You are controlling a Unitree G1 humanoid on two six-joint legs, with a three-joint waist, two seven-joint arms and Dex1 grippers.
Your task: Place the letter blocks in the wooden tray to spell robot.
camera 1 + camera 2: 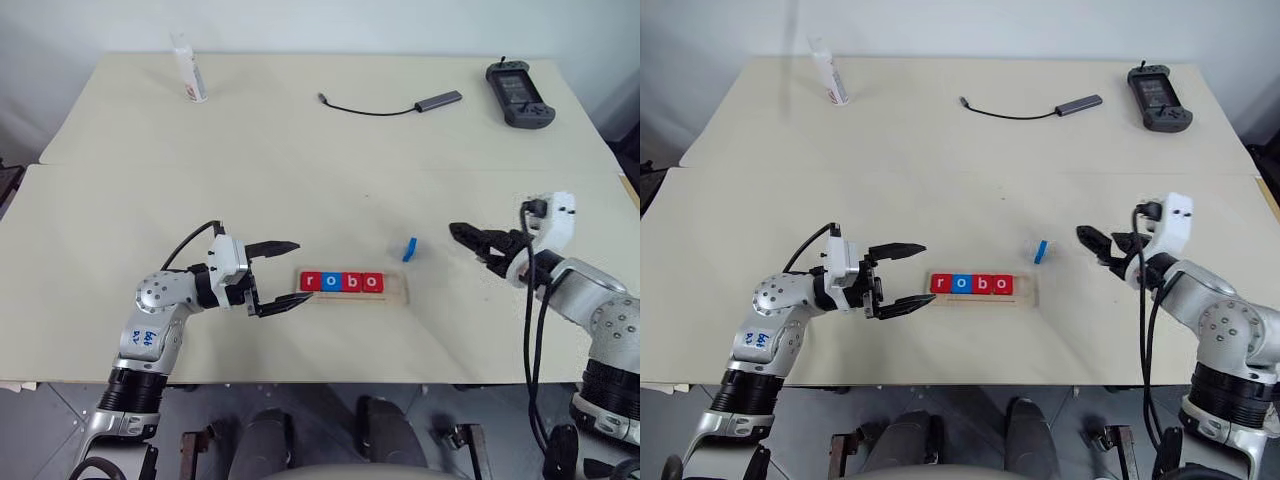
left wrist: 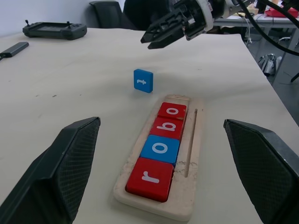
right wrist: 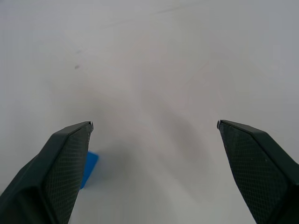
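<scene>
Four letter blocks (image 2: 161, 151) – r, o, b, o – are seated in the wooden tray (image 2: 194, 154), the blue t block (image 2: 143, 80) is left standing just beyond the tray's empty end, and both the left gripper (image 1: 275, 277) and right gripper (image 1: 470, 240) are spread wide, holding nothing.

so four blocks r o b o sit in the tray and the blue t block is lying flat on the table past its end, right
Not quite: the blue t block stands upright on its edge, not flat, as the left wrist view shows. The rest holds: r, o, b, o sit in the wooden tray, the t on the table beyond its end.
</scene>
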